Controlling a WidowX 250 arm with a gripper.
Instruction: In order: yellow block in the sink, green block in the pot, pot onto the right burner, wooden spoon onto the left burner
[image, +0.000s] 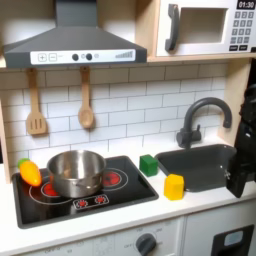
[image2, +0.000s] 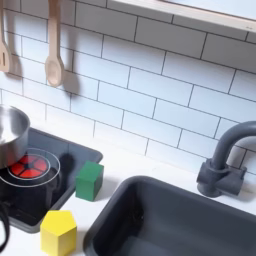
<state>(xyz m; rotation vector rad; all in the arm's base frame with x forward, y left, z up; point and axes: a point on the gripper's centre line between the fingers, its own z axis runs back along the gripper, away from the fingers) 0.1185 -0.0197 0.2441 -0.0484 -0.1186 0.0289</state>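
The yellow block rests on the white counter between the stove and the sink. Just behind it stands the green block, near the stove's corner. The steel pot sits mostly over the burner on the first exterior view's left. On the tiled wall hangs the wooden spoon. My black gripper hangs at the first exterior view's right edge, over the sink's far end; its jaws are cut off and dark.
A slotted wooden spatula hangs beside the spoon. An orange-yellow-green toy vegetable lies on the stove next to the pot. A dark arched faucet stands behind the sink. A range hood and a microwave hang overhead.
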